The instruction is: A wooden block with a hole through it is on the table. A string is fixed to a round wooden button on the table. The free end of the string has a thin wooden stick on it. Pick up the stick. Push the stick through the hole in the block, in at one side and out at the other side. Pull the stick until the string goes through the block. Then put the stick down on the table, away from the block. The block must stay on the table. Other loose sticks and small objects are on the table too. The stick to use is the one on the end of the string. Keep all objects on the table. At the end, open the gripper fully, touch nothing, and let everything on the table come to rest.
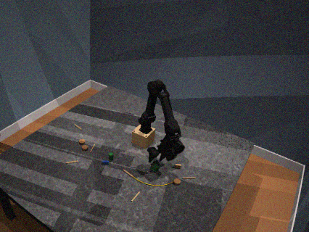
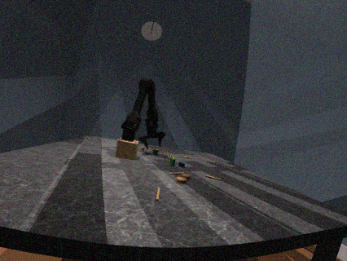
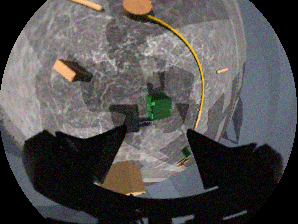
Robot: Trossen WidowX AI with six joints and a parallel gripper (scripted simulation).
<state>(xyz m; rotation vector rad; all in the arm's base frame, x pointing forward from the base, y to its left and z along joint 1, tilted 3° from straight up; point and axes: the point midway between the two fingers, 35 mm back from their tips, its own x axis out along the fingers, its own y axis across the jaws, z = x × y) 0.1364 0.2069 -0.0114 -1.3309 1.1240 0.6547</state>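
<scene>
The green block [image 1: 154,167] [image 2: 155,152] [image 3: 159,106] stands on the table; its hole cannot be made out. The round wooden button [image 1: 177,181] [image 3: 138,7] lies on the table. The yellow string [image 1: 153,185] [image 3: 202,82] curves from it in an arc beside the block, not through it. The stick [image 1: 128,173] on the string's end lies on the table; in the wrist view its far part is hidden behind a finger. My gripper [image 1: 157,159] [image 2: 153,144] [image 3: 157,129] is wide open and empty, above the table close to the block, with the block between the finger lines in the wrist view.
A small wooden piece [image 1: 177,166] [image 3: 65,70] and a loose stick [image 1: 188,177] lie near the button. Another stick [image 1: 136,196] lies at the front. A green cylinder [image 1: 111,156], a blue piece [image 1: 105,162], wooden discs [image 1: 85,148] and several loose sticks are further left.
</scene>
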